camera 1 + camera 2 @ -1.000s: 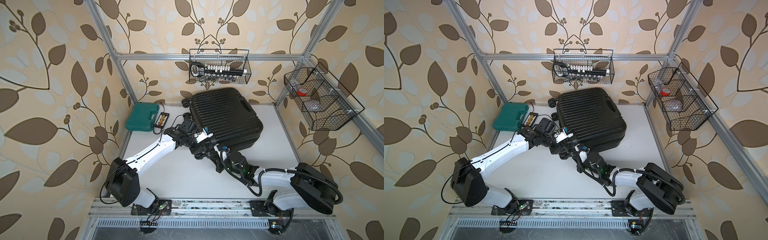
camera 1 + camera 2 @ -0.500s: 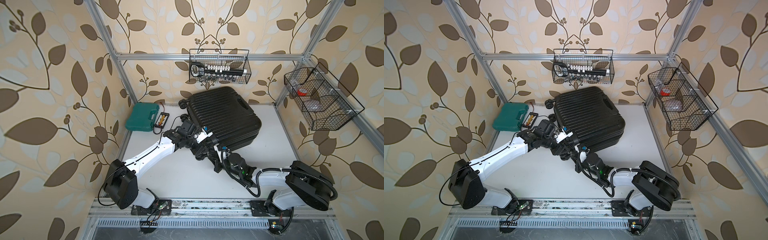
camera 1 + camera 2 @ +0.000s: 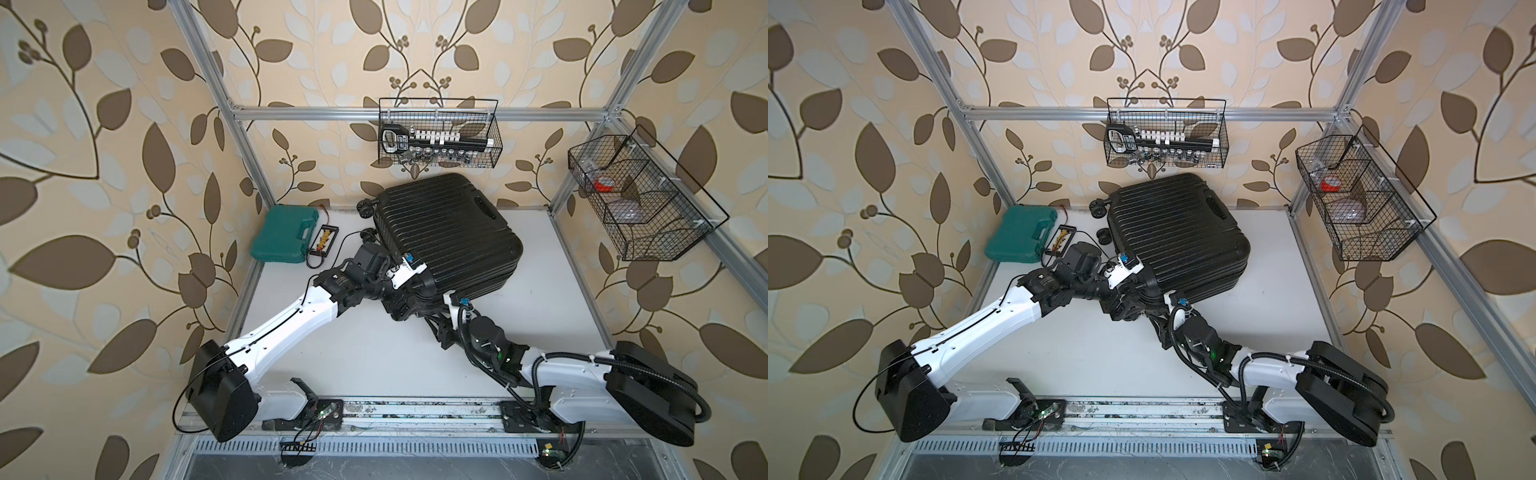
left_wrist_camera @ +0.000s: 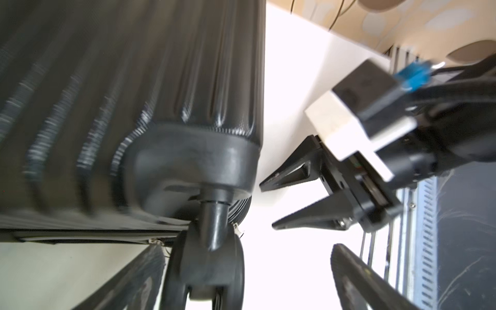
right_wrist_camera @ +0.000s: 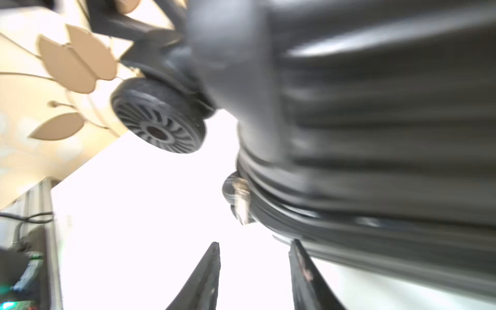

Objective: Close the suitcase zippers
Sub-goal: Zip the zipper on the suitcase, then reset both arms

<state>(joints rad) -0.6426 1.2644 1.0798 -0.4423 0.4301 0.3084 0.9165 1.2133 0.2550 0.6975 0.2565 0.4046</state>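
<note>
Black fingers (image 4: 357, 276) of the left claw (image 4: 247, 245) stood spread wide, gripping nothing. In its wrist view we saw one caster wheel (image 4: 206, 268) of the suitcase (image 4: 107, 80) between them, close to one finger, though we could not tell whether it touched. Just beside it the right claw (image 4: 267, 206) was parted too, with only bare white worktop (image 4: 290, 107) showing between its tips. In the right wrist view one of its fingers (image 5: 303, 273) lay right against the lower edge of the suitcase; blur kept us from saying whether it touched. A small silvery piece (image 5: 239, 198) sat on the zippers (image 5: 335, 214), the dark track round the rim where the halves met, a little past the tips. We could not tell how far that track was done up.

Both claws were at the near left corner of the suitcase (image 3: 449, 232), which lay flat toward the back wall, ribbed shell up, wheels pointing left. Well apart, a teal case (image 3: 284, 235) lay in the back left corner. A wire basket (image 3: 496, 137) hung on the back rail and a second wire basket (image 3: 681, 249) on the right one.
</note>
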